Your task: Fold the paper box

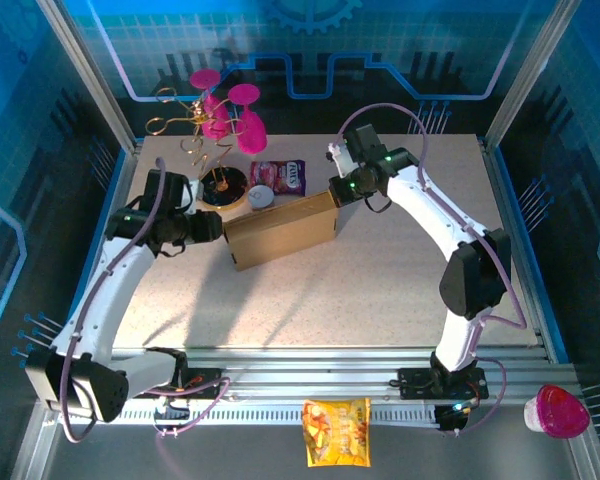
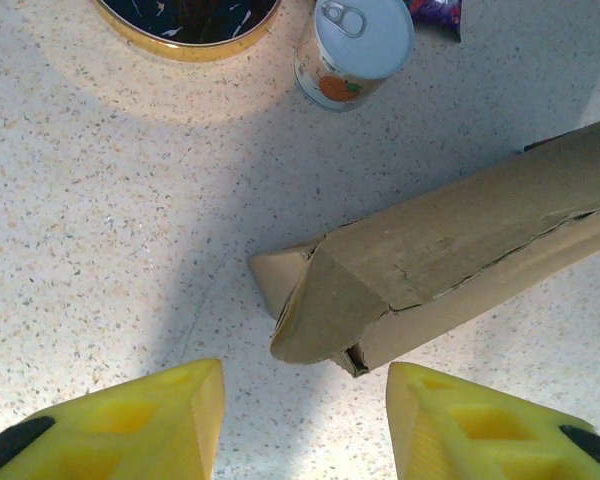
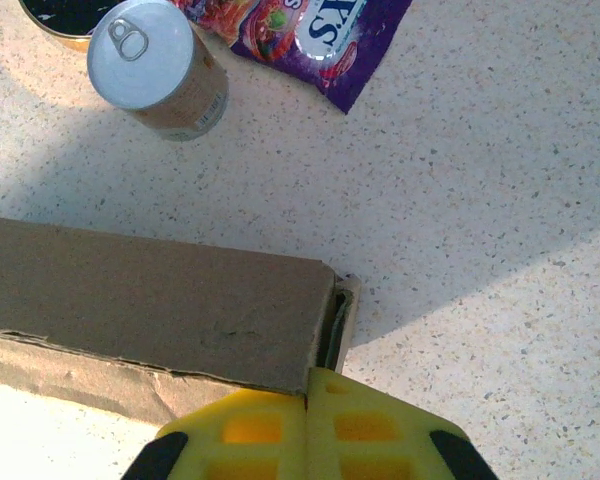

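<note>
Paper box [image 1: 280, 230]: plain brown. Worktop [image 1: 380, 290]: cream, dark-speckled. Snack packet [image 1: 280, 177]: purple, white lettering. Can [image 2: 355, 45]: silver lid. Left end effector [image 2: 305, 420], right end effector [image 3: 307, 385]: yellow, black trim.

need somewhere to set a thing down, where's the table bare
Free: the wide near stretch of table between the paper box and the near edge, and the far right corner. Crowded: far left, where the can, purple packet and wire stand cluster behind the box.

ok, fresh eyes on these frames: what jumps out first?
The brown paper box sits mid-table, its left end flap bulging loose. The right claw is shut at the box's right end; the left claw gapes open just short of the left end. Behind sit a small can and a purple snack packet.
</note>
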Robot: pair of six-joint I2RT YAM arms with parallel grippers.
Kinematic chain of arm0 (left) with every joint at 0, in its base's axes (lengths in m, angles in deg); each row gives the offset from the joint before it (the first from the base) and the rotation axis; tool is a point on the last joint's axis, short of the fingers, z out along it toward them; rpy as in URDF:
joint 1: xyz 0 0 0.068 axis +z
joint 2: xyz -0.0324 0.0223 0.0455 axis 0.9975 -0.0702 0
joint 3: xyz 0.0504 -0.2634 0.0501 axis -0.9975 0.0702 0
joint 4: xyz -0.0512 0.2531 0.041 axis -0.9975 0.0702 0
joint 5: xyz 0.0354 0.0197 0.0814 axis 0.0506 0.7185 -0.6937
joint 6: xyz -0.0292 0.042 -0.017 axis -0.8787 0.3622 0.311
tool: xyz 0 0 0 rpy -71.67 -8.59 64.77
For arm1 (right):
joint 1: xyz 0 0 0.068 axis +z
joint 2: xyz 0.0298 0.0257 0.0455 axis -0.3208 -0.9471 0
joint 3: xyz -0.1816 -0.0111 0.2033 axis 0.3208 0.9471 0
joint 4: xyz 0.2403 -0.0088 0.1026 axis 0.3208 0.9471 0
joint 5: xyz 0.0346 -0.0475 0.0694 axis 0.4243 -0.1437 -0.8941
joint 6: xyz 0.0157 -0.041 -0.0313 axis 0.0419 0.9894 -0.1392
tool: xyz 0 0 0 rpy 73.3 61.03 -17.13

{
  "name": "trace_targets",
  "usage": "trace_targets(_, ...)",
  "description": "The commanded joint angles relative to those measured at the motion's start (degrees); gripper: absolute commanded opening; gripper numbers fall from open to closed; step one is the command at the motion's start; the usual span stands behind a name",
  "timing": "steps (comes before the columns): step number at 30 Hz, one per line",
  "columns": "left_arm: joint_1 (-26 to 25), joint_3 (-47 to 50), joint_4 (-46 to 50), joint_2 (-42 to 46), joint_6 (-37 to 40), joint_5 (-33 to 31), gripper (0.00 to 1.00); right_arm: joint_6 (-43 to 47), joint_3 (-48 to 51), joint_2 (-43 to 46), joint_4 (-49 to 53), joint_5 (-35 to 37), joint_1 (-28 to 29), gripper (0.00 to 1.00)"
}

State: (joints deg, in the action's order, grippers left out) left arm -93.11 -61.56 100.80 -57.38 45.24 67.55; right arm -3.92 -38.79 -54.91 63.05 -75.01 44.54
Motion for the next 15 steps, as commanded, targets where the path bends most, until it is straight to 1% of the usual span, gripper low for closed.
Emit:
trace_targets(1,-0.95,0.31,-1.79,-1.79,4.14,-0.97,0.47,0.59,-1.53,-1.32,2.52,-1.59,-0.15,0.0)
trace_targets(8,-1.3,1.01,-3.14,-3.72,4.29,-0.86,0.42,0.66,-1.64,-1.33,2.68,-2.08,-0.38,0.0)
trace_targets(13,-1.39,0.48,-3.83,-6.11,3.92,-0.93,0.33,0.57,-1.53,-1.37,2.72,-2.17,-0.43,0.0)
trace_targets(15,-1.48,0.22,-3.74,-6.82,3.37,-1.02,0.26,0.43,-1.61,-1.37,2.71,-2.24,-0.42,0.0)
